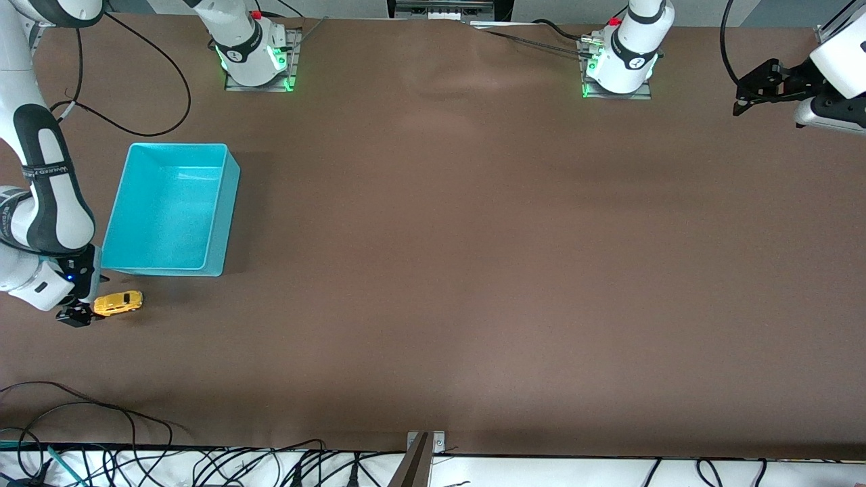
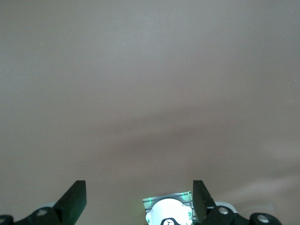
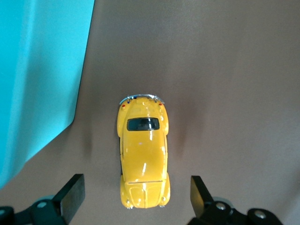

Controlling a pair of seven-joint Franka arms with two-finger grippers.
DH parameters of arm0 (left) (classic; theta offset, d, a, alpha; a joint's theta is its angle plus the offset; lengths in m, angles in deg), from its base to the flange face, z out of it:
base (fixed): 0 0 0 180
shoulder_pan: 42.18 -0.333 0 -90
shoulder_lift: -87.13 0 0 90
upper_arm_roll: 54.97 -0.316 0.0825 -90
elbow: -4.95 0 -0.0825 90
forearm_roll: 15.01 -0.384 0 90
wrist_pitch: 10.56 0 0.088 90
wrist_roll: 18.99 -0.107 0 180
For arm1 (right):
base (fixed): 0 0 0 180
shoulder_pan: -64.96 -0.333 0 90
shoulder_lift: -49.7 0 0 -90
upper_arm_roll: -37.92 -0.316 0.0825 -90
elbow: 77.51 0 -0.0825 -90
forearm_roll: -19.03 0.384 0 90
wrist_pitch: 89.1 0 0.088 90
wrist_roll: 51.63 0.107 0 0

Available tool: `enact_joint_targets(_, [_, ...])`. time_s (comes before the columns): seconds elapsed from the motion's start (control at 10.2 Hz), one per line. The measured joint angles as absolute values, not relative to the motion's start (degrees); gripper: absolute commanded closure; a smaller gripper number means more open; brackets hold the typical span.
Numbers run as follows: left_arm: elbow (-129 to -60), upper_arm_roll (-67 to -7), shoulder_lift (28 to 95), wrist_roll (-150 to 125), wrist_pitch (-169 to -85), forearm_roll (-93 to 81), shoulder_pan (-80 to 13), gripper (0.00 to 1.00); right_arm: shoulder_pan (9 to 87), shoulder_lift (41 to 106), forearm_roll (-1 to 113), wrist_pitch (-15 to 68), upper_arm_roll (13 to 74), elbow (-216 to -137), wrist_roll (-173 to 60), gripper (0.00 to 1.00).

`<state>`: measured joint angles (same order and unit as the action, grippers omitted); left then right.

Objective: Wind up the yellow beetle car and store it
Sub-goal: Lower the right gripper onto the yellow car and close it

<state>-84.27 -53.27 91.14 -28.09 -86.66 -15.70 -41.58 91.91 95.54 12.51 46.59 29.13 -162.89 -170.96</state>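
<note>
Showing one yellow beetle car (image 1: 118, 302), one cyan bin (image 1: 169, 210)

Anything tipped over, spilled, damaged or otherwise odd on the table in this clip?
Nothing stands out. The yellow beetle car sits upright on its wheels, nearer the front camera than the upright cyan bin, with the open right gripper at one end of it. The open left gripper waits over bare table.

The beetle car (image 1: 118, 302) sits on the table (image 1: 473, 270) at the right arm's end, just nearer the front camera than the bin (image 1: 169, 210) and apart from it. The right gripper (image 1: 80, 312) hangs spread beside the car; the left gripper (image 1: 751, 91) waits spread over the left arm's end.
</note>
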Motion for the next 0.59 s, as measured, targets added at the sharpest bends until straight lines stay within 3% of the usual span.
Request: enact_joint_targets(0.59, [-84.3, -53.2, 91.1, -28.0, -86.7, -15.7, -41.5, 0.00, 92.0, 96.6, 12.6, 46.6, 29.1, -163.0, -173.4, 0.00])
